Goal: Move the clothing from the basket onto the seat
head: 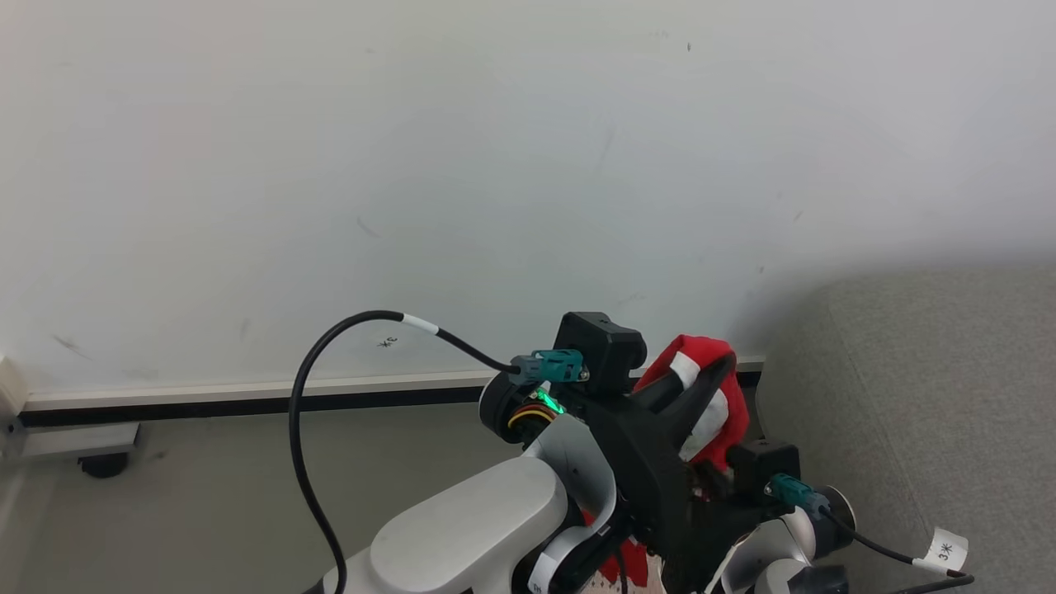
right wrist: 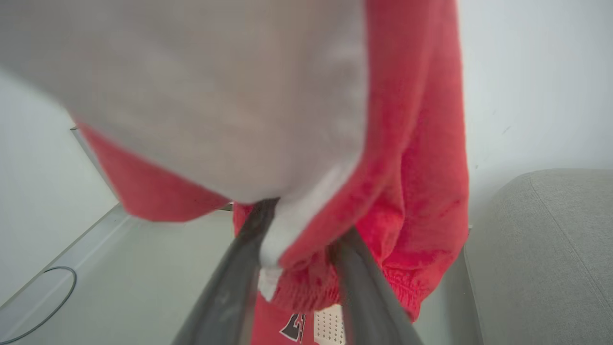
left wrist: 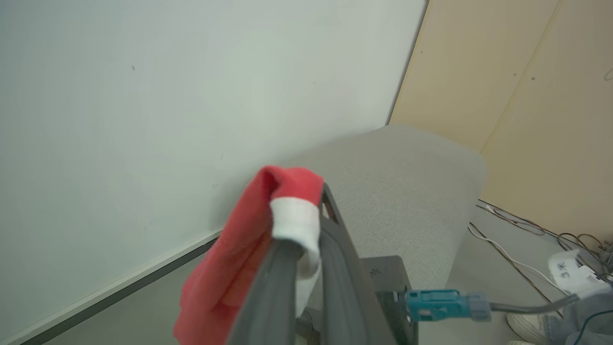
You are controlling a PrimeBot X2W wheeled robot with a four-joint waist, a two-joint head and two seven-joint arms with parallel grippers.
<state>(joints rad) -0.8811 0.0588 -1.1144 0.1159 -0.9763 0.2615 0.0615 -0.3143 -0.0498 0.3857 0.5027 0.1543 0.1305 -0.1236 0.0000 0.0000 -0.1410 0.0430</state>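
The clothing [head: 700,355] is red fabric with white trim, lifted in the air left of the seat [head: 924,396]. My left gripper [head: 711,375] is shut on it, and a red fold with a white band [left wrist: 293,225] drapes over its fingertips. In the right wrist view, my right gripper [right wrist: 301,230] is still closing on a bunch of the clothing [right wrist: 412,191], which hangs over and in front of the camera. A printed jersey part [right wrist: 292,328] dangles below. The grey seat [left wrist: 397,182] lies just beyond and right of both grippers. The basket is partly in view at the bottom.
A white wall [head: 495,165] with a dark baseboard [head: 247,404] stands straight ahead, close to the seat's [right wrist: 546,239] end. Grey floor [head: 206,495] lies to the left. Loose cables [left wrist: 517,225] and a shoe [left wrist: 527,326] are on the floor beyond the seat.
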